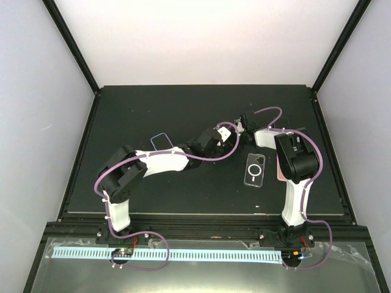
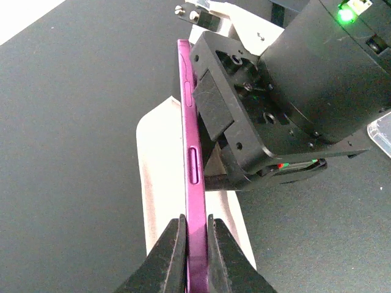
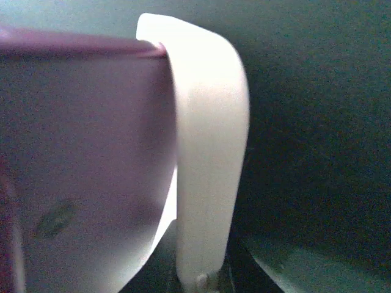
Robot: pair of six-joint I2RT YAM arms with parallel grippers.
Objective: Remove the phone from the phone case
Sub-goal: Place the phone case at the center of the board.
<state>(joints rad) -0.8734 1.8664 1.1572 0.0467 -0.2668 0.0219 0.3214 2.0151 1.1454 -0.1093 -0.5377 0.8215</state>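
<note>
Purple phone (image 2: 189, 122) stands on edge, pinched by the left gripper (image 2: 195, 227).

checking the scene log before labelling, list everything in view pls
phone: 1, purple, edge-on, clamped in left gripper
white case: 1, white, wrapped partly round the phone
clear case: 1, transparent with ring, flat on table, right of centre
blue-rimmed case: 1, clear with blue rim, flat, left of centre
pink item: 1, pink, mostly hidden by right arm
table: 1, black
slotted strip: 1, pale blue, near edge
left gripper: 1, black, shut on phone
right gripper: 1, black, at phone and case, grip unclear
</note>
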